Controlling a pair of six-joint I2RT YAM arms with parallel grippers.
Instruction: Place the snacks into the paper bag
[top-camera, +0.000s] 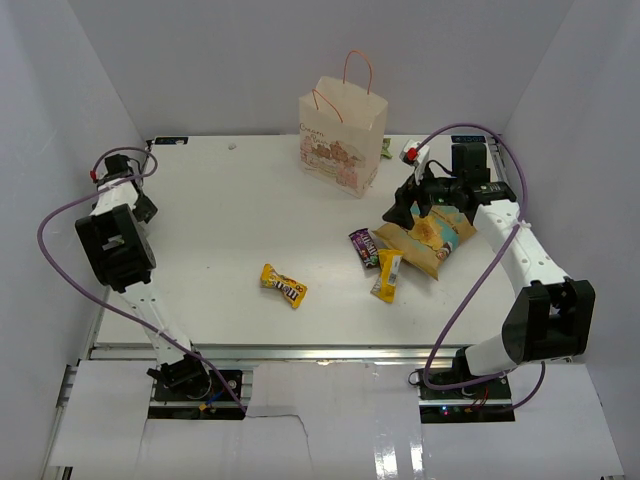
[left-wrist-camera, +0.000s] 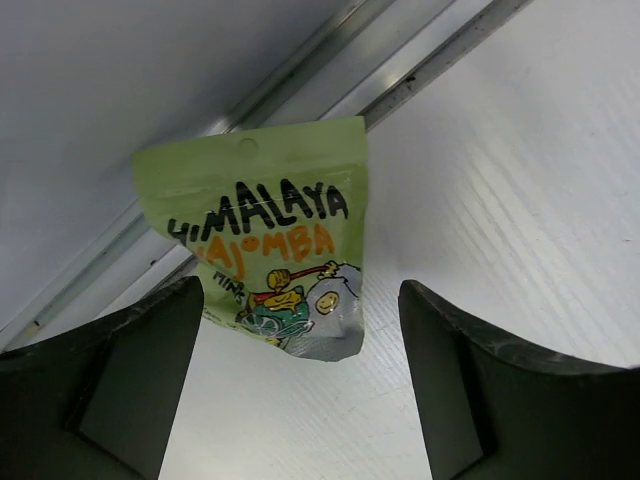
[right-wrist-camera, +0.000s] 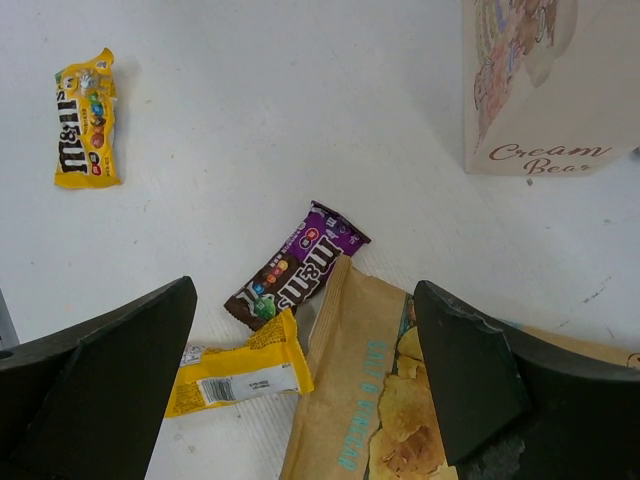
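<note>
The cream paper bag (top-camera: 341, 140) (right-wrist-camera: 540, 90) stands upright at the back of the table. A tan chip bag (top-camera: 426, 240) (right-wrist-camera: 370, 400), a dark purple bar (top-camera: 363, 247) (right-wrist-camera: 297, 265) and a yellow bar (top-camera: 387, 275) (right-wrist-camera: 235, 375) lie together right of centre. A yellow M&M's pack (top-camera: 284, 285) (right-wrist-camera: 84, 120) lies apart near the middle. My right gripper (top-camera: 408, 210) (right-wrist-camera: 304, 300) hovers open above the chip bag's end and the two bars. My left gripper (top-camera: 143, 207) (left-wrist-camera: 300, 330) is open at the far left, and a green mints packet (left-wrist-camera: 265, 235) lies just ahead of its fingertips.
A metal rail (left-wrist-camera: 300, 80) of the table edge runs just behind the green packet. Something small and green (top-camera: 385, 148) peeks out right of the paper bag. White walls enclose the table on three sides.
</note>
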